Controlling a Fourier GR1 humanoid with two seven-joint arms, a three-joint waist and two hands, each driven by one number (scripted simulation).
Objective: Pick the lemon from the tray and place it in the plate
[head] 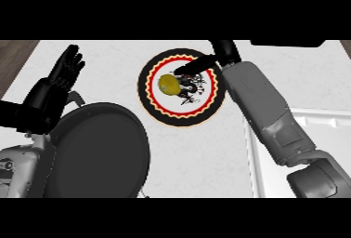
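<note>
Lemon [168,84]: showing yellow over the plate's pale middle, a little left of centre, inside the red and yellow zigzag ring; resting on the plate or hanging just above it, impossible to tell which.
Lemon against hand: sitting just below and to the left of the right hand [197,66], meeting the hand's dark tip at the lemon's upper right edge.
Right hand state: reaching in over the plate's upper right rim and blending with the black drawing beneath it, so impossible to tell as grasping or released.
Right forearm [264,107]: coming up grey from the lower right, slanting toward the plate's top.
Plate [143,88]: lying on the counter near the top middle, showing a black rim.
Left hand [65,69]: resting at the upper left, fingers straight and pointing up, holding nothing, staying well apart from the lemon.
Tray [322,111]: lying white at the right edge, partly hiding under the right forearm.
Dark round disc [99,148]: lying at the lower left, just beside the plate's lower left rim.
Counter [198,158]: spreading pale and marbled under everything.
</note>
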